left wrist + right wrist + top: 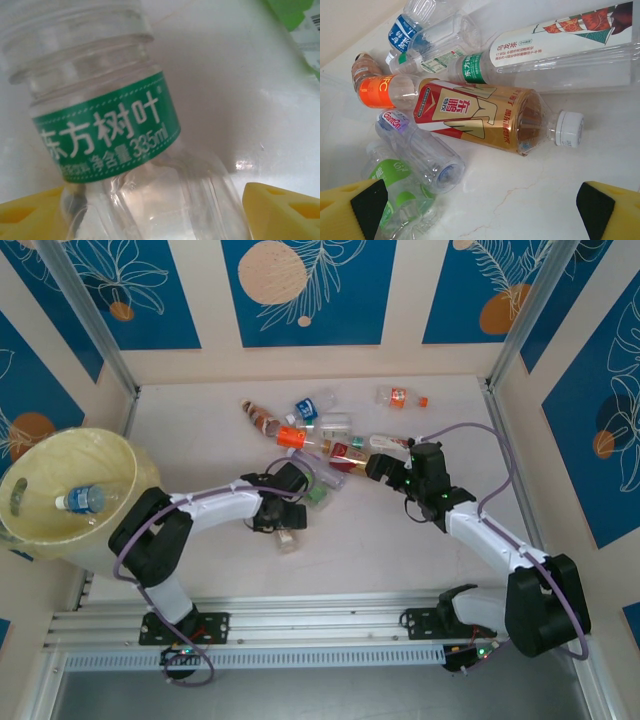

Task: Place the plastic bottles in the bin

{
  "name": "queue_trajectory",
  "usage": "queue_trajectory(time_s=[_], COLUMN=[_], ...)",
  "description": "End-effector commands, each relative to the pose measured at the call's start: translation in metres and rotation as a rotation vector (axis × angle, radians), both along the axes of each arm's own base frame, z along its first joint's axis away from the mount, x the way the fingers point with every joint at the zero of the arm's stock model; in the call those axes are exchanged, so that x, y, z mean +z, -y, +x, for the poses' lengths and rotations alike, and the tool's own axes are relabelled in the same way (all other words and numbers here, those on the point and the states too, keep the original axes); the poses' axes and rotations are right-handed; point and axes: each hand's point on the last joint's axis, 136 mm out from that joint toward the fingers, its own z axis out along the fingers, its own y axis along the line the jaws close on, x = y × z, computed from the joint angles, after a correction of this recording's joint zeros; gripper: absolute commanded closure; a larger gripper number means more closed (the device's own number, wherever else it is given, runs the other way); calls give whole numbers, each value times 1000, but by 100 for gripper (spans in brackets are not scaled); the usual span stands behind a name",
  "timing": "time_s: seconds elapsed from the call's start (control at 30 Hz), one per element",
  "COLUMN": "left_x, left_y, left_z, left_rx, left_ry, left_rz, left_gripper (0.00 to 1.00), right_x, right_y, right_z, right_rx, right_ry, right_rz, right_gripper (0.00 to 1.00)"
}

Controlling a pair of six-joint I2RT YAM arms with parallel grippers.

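Observation:
The pale yellow bin (40,465) stands at the left edge with a blue-labelled bottle (82,500) inside. My left gripper (285,523) (155,200) is closing on a clear green-labelled bottle (107,125) (290,539) low over the table. The other plastic bottles lie piled mid-table (325,440). My right gripper (385,468) (482,200) is open over bare table, just short of a gold-and-red bottle (485,117) with a white cap. Around that one lie an orange-labelled bottle (377,91), a blue-labelled one (402,30), a tall tea bottle (560,40) and a crushed green one (390,195).
A lone bottle with an orange cap (400,397) lies near the back wall. Metal frame posts (95,325) stand at the back corners and a rail (320,625) runs along the near edge. Open tabletop (380,550) stretches between the two arms.

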Motion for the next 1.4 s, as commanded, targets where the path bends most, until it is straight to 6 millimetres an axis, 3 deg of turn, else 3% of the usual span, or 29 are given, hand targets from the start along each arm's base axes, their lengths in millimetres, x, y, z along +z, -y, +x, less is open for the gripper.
queue_trajectory(time_s=[0.0,0.2,0.37,0.67,0.77,1.0,1.23,1.37], left_x=[-2,-4,4,33,53,128,173,217], left_y=[4,3,2,-5,-2,1,-1,-10], left_z=[2,4,8,24,30,42,45,49], left_rx=[-23,-29,-38,-51,-103,-185,-220,-220], left_ry=[2,22,68,175,239,461,521,623], left_rz=[-21,-32,-43,-29,-46,-116,-133,-114], left_gripper=[24,43,54,100,100,100,100,100], right_x=[2,23,51,74,78,84,86,84], right_y=[7,-2,-30,-63,-70,-80,-80,-77], right_z=[-4,-5,-12,-30,-32,-38,-37,-35], right_rx=[-31,38,244,477,503,549,538,520], right_ry=[10,105,276,465,513,564,556,545], right_rz=[0,17,29,-48,-66,-76,-61,-71], right_gripper=[1,1,1,1,1,1,1,1])
